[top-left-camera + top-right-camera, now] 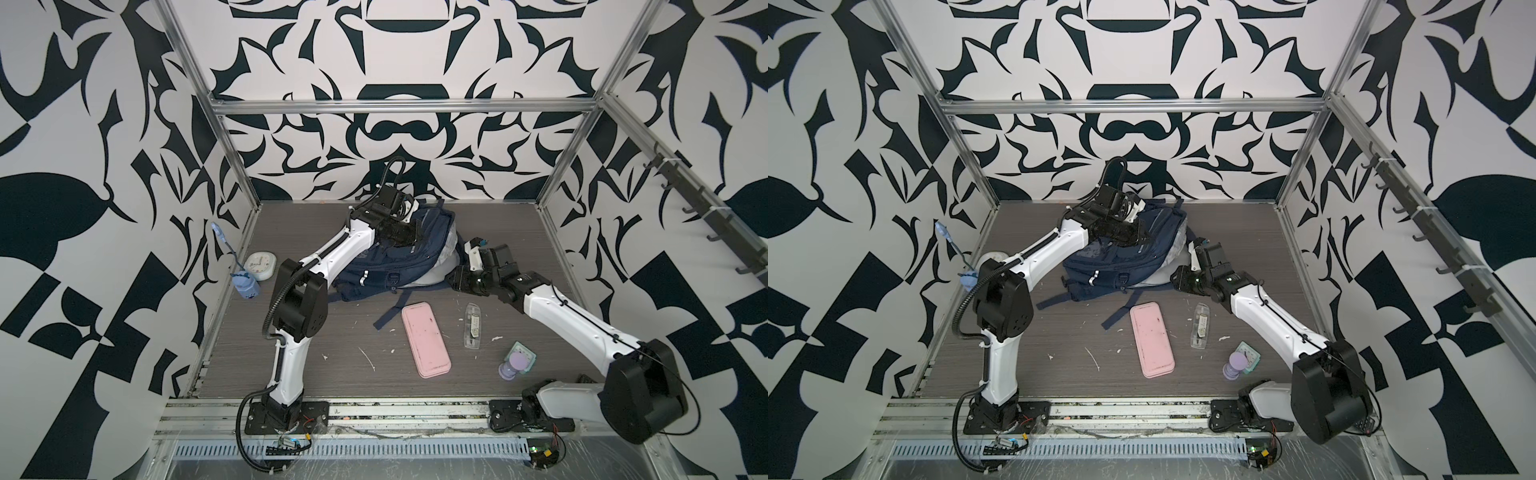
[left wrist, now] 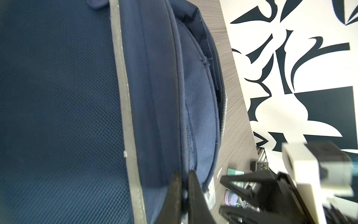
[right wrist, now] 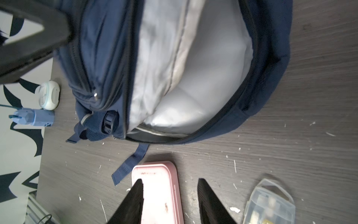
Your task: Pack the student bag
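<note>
The student bag [image 1: 386,266] [image 1: 1117,262], navy blue, lies on its side at the back of the table with its main zip open onto a white lining [image 3: 203,77]. My left gripper [image 1: 405,237] [image 1: 1133,235] rests on top of the bag. In the left wrist view its fingertips [image 2: 184,173] stand a narrow slit apart around a seam of the bag [image 2: 164,77]; whether they pinch it I cannot tell. My right gripper [image 1: 473,245] [image 1: 1196,245] hangs open by the bag's mouth, to its right, with nothing between its fingers [image 3: 170,183].
In front of the bag lie a pink case [image 1: 426,340] [image 3: 158,194] and a clear plastic box [image 1: 472,326] [image 3: 269,203]. A purple bottle [image 1: 509,368] and a teal box [image 1: 523,355] lie nearer front right. A white clock [image 1: 259,266] and a blue gadget [image 1: 245,286] sit by the left wall.
</note>
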You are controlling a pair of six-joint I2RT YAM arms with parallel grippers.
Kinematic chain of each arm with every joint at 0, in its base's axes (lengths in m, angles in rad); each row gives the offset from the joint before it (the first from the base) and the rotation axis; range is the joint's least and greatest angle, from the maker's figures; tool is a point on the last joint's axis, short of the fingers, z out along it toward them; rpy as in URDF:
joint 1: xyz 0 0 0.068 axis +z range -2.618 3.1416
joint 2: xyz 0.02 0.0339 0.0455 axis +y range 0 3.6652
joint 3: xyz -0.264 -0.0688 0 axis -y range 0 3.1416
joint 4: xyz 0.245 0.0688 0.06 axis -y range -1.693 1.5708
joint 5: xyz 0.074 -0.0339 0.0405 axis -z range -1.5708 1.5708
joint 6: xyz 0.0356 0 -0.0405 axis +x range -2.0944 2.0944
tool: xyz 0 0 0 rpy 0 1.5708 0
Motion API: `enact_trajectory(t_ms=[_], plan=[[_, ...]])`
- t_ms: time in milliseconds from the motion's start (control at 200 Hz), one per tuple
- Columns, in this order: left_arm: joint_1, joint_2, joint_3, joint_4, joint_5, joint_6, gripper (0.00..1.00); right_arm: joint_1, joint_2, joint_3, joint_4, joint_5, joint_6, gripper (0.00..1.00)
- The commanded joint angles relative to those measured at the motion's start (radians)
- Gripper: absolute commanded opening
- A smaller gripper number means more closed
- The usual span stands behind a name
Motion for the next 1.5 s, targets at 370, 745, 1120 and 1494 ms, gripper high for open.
enact_trajectory(t_ms=[370,745,1120,1494], plan=[[0.061,-0.292,-0.389,0.049,-0.071,0.042,0.51,0.307,0.189,0.073,0.083,0.167,0.017,0.46],[0.125,-0.435,-0.749,0.159,-0.011,-0.039,0.71,0.414,0.369,0.213,0.081,0.226,-0.002,0.47],[0.193,-0.487,-0.952,0.33,0.026,-0.187,0.7,0.453,0.427,0.253,0.058,0.262,-0.002,0.49],[0.308,-0.427,-1.036,0.513,0.119,-0.319,0.68,0.456,0.434,0.256,0.054,0.318,0.035,0.49]])
